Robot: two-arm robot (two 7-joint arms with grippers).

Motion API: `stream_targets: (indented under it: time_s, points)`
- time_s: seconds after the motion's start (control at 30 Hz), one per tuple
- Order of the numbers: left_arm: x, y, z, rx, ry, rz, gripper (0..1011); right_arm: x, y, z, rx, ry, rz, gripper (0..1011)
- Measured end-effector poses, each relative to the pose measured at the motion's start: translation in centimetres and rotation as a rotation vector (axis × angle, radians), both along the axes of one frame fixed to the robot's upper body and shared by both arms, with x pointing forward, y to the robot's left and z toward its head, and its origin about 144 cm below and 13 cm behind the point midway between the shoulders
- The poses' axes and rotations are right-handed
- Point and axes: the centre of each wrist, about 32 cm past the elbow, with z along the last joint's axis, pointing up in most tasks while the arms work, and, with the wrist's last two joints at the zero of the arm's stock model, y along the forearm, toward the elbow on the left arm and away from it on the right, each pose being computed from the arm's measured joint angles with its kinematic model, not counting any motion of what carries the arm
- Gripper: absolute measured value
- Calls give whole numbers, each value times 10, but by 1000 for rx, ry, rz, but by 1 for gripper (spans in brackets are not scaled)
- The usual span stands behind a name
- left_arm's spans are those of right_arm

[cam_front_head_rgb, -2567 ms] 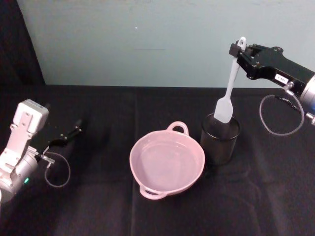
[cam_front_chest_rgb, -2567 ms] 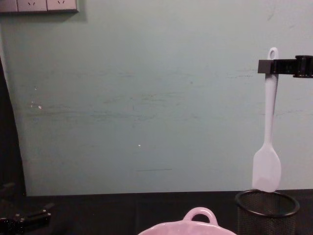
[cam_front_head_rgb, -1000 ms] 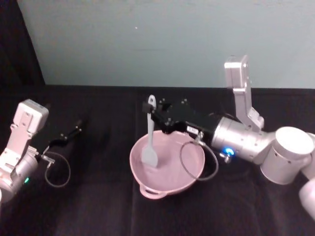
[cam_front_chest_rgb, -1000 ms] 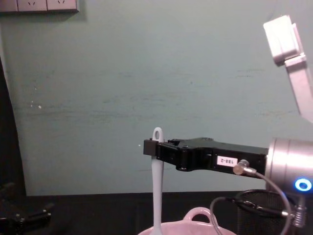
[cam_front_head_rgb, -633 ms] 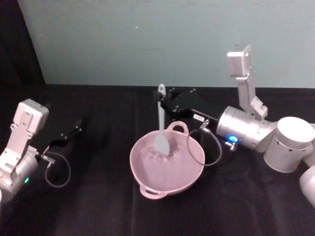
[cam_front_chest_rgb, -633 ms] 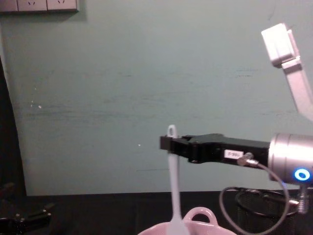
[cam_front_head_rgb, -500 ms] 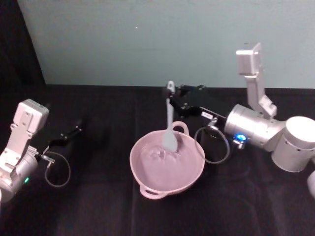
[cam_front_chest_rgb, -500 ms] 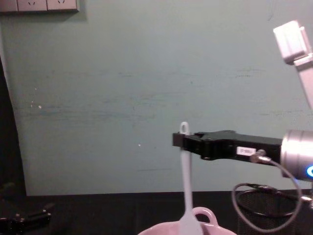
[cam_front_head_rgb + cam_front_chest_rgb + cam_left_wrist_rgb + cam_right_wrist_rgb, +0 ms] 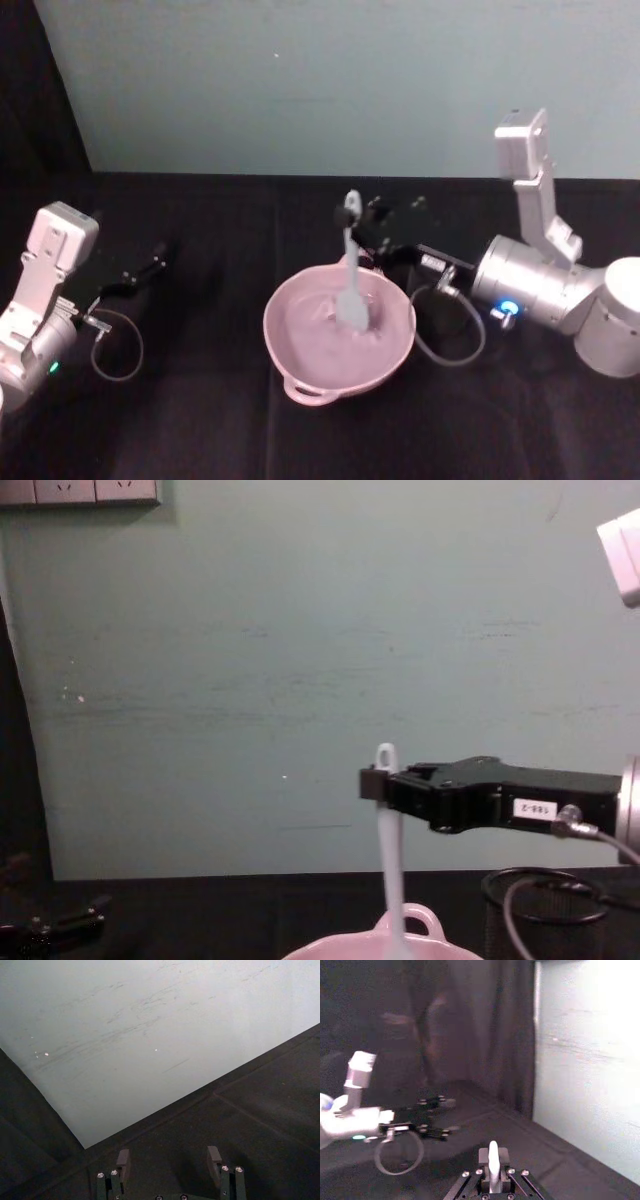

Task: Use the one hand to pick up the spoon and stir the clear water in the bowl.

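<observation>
Holding the spoon (image 9: 350, 285) just below the loop hole in its handle, the right gripper (image 9: 356, 222) reaches in from the right edge of the desk (image 9: 200, 420), with its jaws clenched on the handle. The spoon hangs close to upright. Its flat scoop is down inside the bowl (image 9: 275, 340), in the half nearer the far edge, and the water around it looks rippled; how deep the scoop sits cannot be told. The chest view gives the same: the right gripper (image 9: 372, 783) is level, and the spoon (image 9: 390, 860) drops straight past the bowl's (image 9: 410, 920) arched loop handle. The right wrist view shows the handle (image 9: 492, 1165) pinched between the pads. The bowl sits about mid-desk. A black mesh cup (image 9: 560, 925) stands just beside it toward the right edge, partly behind the right arm's grey cable (image 9: 450, 350). The left gripper (image 9: 150, 268) rests low near the left edge, well apart from the bowl. In the left wrist view its jaws are released, with bare desk between them (image 9: 167, 1160).
</observation>
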Motion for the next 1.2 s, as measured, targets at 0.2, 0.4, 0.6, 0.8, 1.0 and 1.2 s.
stream_targets:
  time_s: [0.2, 0.4, 0.6, 0.8, 1.0, 1.2]
  points:
    - [0, 0, 0, 0, 0, 0, 1005, -11, 20, -3, 34, 18, 83, 113]
    - [0, 0, 0, 0, 0, 0, 1005, -10, 35, -6, 77, 39, 114, 113]
    - [0, 0, 0, 0, 0, 0, 1005, 1, 39, -8, 99, 52, 96, 113]
    - [0, 0, 0, 0, 0, 0, 1005, 11, 31, -10, 119, 58, 39, 113]
    - [0, 0, 0, 0, 0, 0, 1005, 18, 13, -10, 121, 50, -29, 113]
    - [0, 0, 0, 0, 0, 0, 1005, 18, -6, -10, 119, 41, -85, 113]
